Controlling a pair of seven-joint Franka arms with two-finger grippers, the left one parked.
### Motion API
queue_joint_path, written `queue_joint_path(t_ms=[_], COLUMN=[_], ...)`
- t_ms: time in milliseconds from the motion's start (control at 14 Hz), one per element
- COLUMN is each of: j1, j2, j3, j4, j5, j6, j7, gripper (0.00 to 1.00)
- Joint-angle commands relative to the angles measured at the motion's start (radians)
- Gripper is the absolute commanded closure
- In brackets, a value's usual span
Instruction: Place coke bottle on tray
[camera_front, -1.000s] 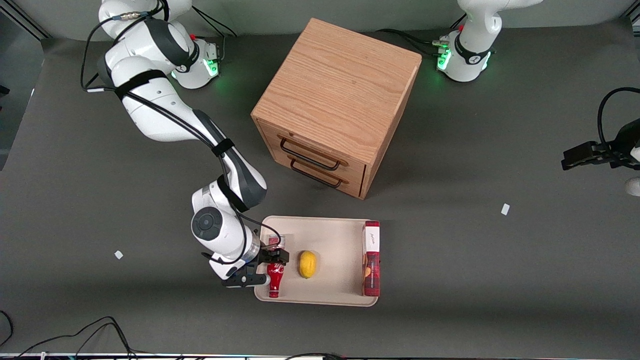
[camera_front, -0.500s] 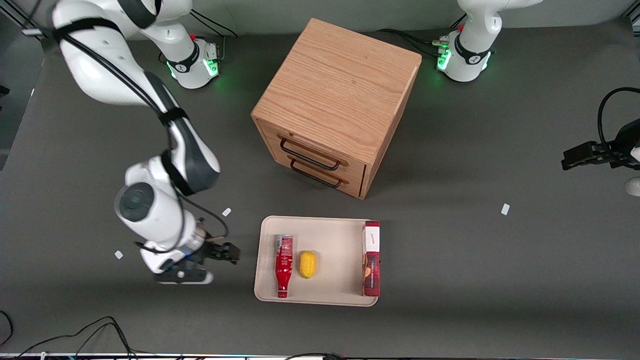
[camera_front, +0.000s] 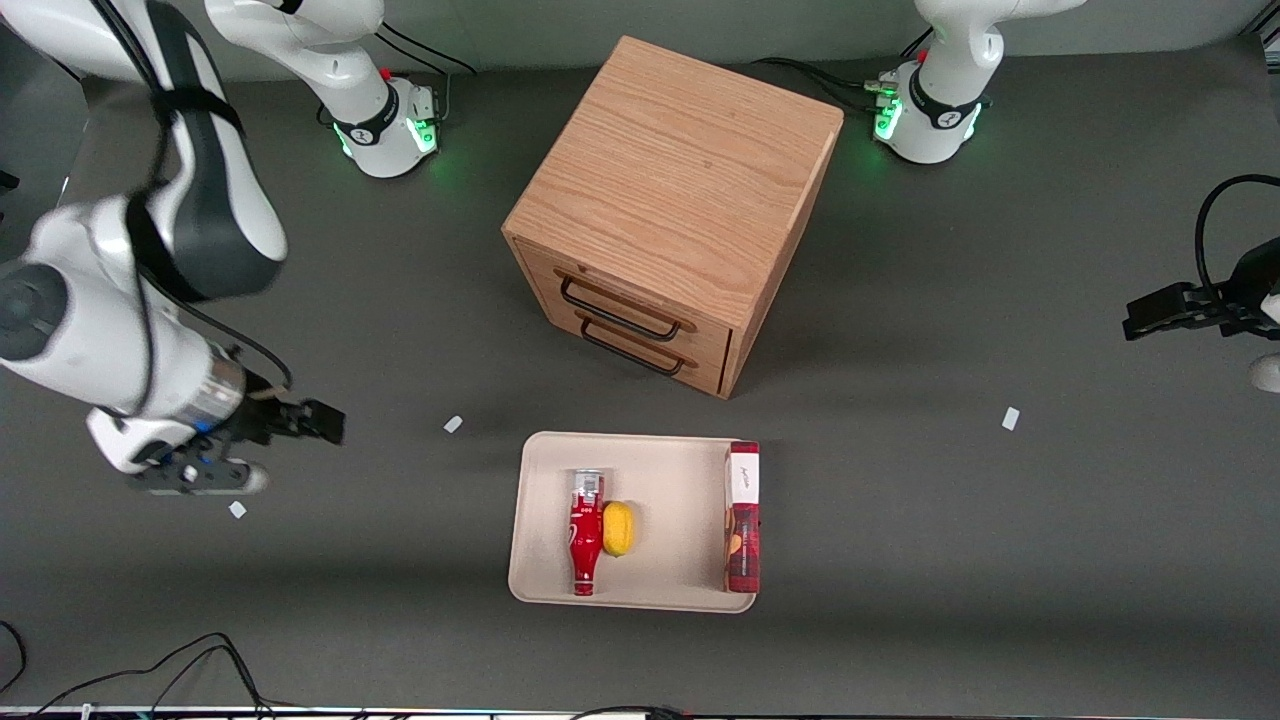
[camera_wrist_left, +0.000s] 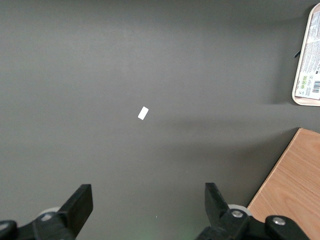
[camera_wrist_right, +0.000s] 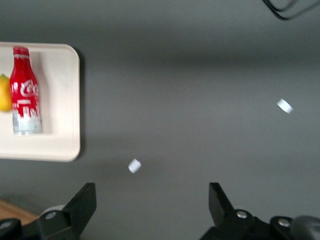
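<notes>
The coke bottle (camera_front: 586, 535) lies flat on the cream tray (camera_front: 670, 585), its side touching a lemon (camera_front: 619, 528), cap end away from the wooden drawer cabinet (camera_front: 668, 205); a red rectangular box (camera_front: 742, 516) lies along the tray's rim toward the parked arm's end; the gripper (camera_front: 262, 450) hangs above bare table, well apart from the tray toward the working arm's end, fingers spread wide and holding nothing.

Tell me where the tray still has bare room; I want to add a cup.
The tray is bare between the lemon and the red box. It is crowded where the coke bottle touches the lemon. The open gripper hangs apart.
</notes>
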Motion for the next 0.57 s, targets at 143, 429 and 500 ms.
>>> queue_joint_path(t_ms=[143, 429, 500], j1=[0.001, 0.001, 0.001], j2=[-0.274, -0.319, -0.317], j3=[-0.046, -0.088, -0.106], j4=[-0.197, -0.174, -0.162], j5=[0.027, 0.027, 0.027], j6=[-0.037, -0.111, -0.137], j7=[-0.031, -0.03, -0.031], gripper=[0.0, 0.0, 0.0])
